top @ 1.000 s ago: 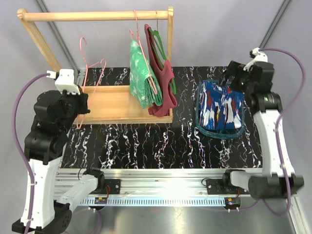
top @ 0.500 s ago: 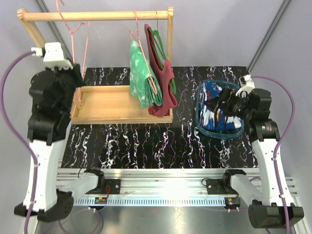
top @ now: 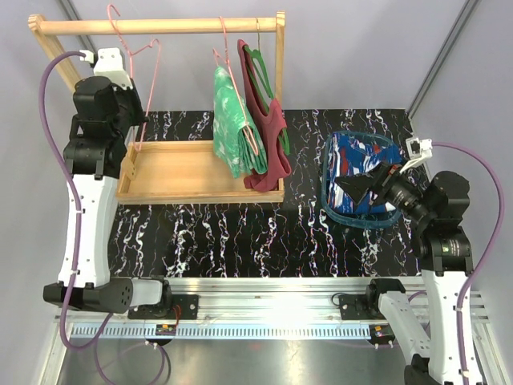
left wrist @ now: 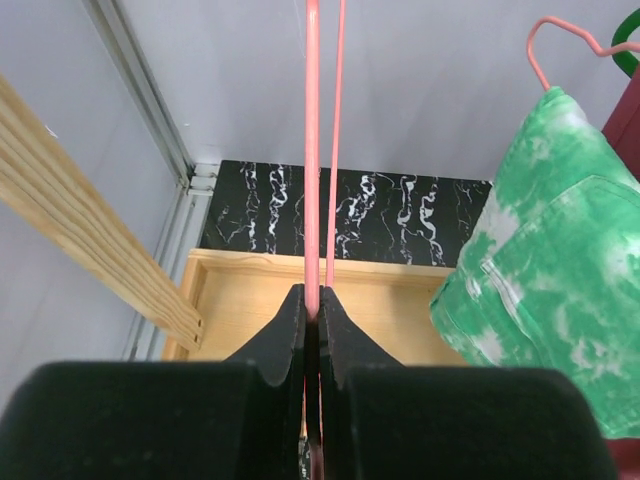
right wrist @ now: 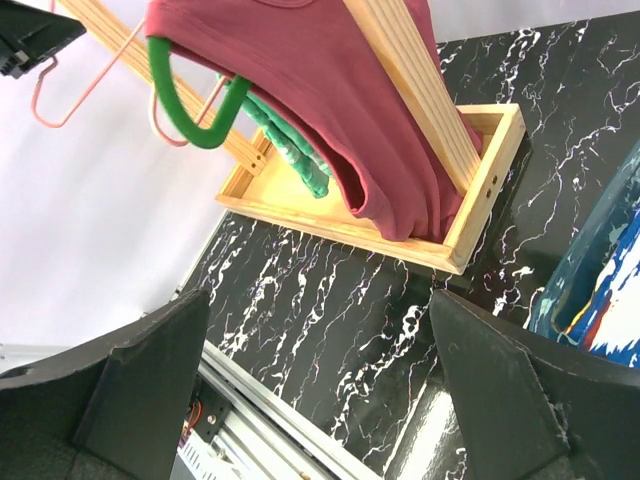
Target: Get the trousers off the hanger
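Black white-veined marble-pattern bench carries a pale wooden clothes rack standing in its own shallow tray. To the right of the rack sits a teal-rimmed oval basket.

Trousers: the blue pair with red and white splashes lies folded inside the basket, off any hanger. That half of the job reads as done. The bright green pair mottled with white hangs from the rail on a pink wire hanger and looks to be the remaining item. Just beside it on the right, a maroon cloth garment hangs on a thick green hanger; it is not part of the task.

Left arm is raised at the rack's left end. Left gripper is pressed together, pinching the lower wire of an empty pink wire hanger. The hook shows above the rail, but whether it is seated on the rail I cannot tell. Judgement: the hanger is held high so it can be parked on the rail, well apart from the hung clothes.

Right gripper is spread wide with nothing between the fingers. It hovers over the basket and points toward the rack. Judgement: spread because its load lies in the basket.
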